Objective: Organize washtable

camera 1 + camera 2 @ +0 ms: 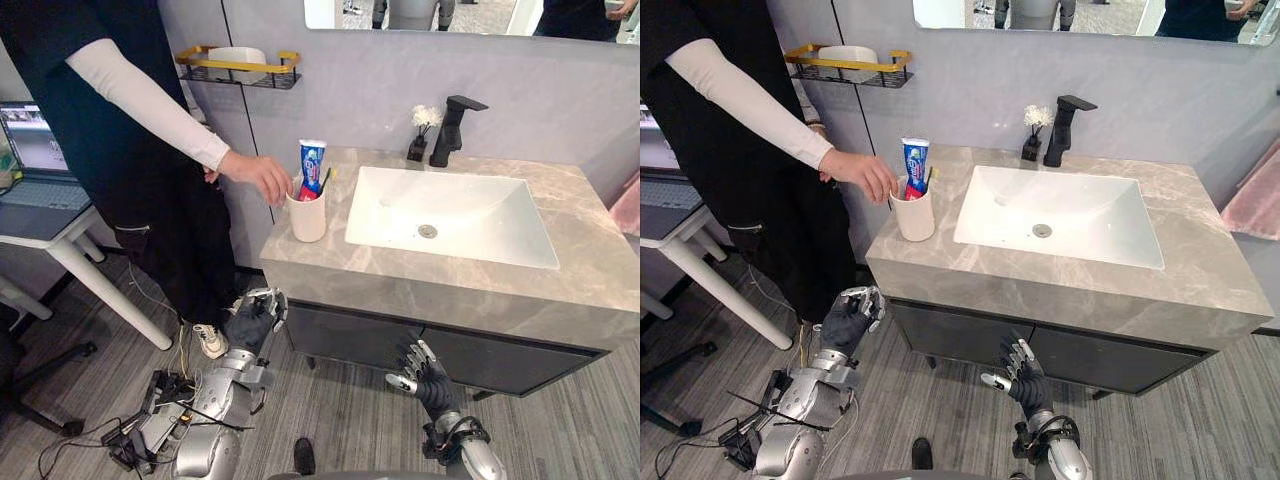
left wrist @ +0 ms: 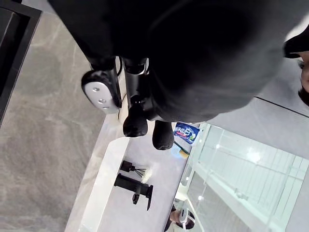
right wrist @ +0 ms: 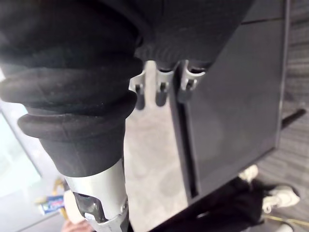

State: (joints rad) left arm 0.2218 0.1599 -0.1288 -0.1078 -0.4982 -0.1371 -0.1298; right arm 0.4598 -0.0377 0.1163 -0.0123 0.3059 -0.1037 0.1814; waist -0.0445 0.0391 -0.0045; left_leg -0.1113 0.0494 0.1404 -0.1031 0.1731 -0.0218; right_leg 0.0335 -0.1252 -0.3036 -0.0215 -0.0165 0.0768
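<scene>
High above left hand (image 1: 250, 322) and right hand (image 1: 425, 375), fingers (image 1: 414, 356) relaxed, stands the cup (image 1: 307, 217).

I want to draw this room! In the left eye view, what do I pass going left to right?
laptop → person's hand → white cup → little flower vase → black tap

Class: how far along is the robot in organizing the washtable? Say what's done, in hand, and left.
Done: little that shows; a toothpaste tube stands in the cup on the countertop, a person's hand at its rim. In hand: nothing; the left hand and right hand hang empty below the counter edge. Left: seemingly the robot's whole job.
</scene>
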